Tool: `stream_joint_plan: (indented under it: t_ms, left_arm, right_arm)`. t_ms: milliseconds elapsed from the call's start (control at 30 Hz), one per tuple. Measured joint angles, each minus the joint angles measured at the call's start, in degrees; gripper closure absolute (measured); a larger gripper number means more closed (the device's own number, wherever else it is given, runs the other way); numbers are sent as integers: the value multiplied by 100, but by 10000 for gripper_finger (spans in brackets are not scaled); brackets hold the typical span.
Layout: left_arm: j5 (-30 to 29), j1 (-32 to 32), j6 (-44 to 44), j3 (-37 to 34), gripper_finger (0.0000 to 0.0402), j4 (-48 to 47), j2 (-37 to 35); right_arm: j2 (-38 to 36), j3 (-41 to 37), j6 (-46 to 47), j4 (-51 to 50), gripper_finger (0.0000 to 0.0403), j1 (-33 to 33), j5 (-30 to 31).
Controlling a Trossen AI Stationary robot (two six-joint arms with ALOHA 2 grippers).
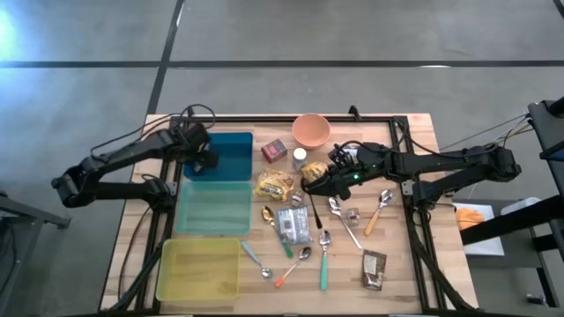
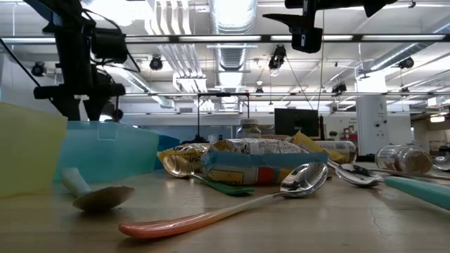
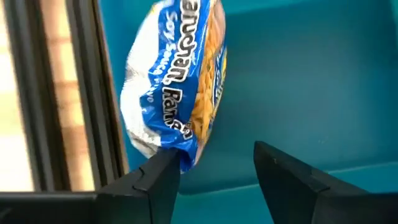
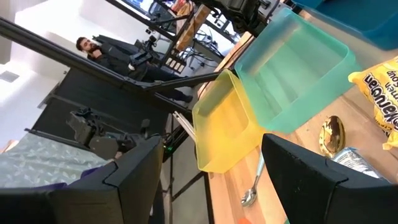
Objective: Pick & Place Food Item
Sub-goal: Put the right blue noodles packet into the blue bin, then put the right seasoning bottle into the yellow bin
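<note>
Blue plastic marks the bin [image 1: 231, 151] at the far left of the table in the high view, where the left gripper [image 1: 203, 158] hangs over the bin's left side; the teal bin [image 1: 214, 207] and the yellow bin [image 1: 199, 269] sit in a row nearer the front. The right gripper [image 1: 310, 181] waits high over the clutter at mid-table, near a yellow ramen packet [image 1: 275, 184], loose spoons [image 1: 324, 255] and an orange bowl [image 1: 310, 129]. In the low view the left arm stands above the blue bin's wall at the left; the bin's interior is hidden from this angle. In the left wrist view the blue ramen packet [image 3: 177, 81] lies inside the blue bin against its wall, and the left fingers [image 3: 149, 183] stand parted, one fingertip touching the packet's lower edge, the other clear of it, so nothing is clamped. In the right wrist view the right fingers [image 4: 137, 171] stand wide apart with nothing between them, facing the yellow and teal bins. Judgement: the step in hand is the release of the food item into the blue bin, and placement appears complete. The next move calls for a straight lift of the left gripper, clear of the packet and the bin wall, so the touching finger does not drag the packet.
</note>
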Motion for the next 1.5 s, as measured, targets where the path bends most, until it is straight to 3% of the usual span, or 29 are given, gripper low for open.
stream_joint_plan:
  t_ms: [333,600,800,1033,1267,1500]
  left_arm:
    - [-311,4,120,445,191,-558,0]
    - [112,-9,218,1126,191,-566,0]
    - [875,-346,515,1470,191,214,0]
    - [1864,-933,421,1270,191,1652,5]
    - [1970,-1435,183,1208,191,2110,27]
    - [1970,-1767,76,1203,191,2198,48]
  right_arm:
    - [2,-2,7,-359,133,0,22]
    - [4,-7,-167,-1887,134,-4,811]
    - [4,-7,-1273,-2518,134,-3,1371]
    - [4,-4,-2817,-2852,134,212,1819]
    - [18,-4,-4659,-2887,134,737,2896]
    - [361,-4,-5029,-3098,134,973,3307]
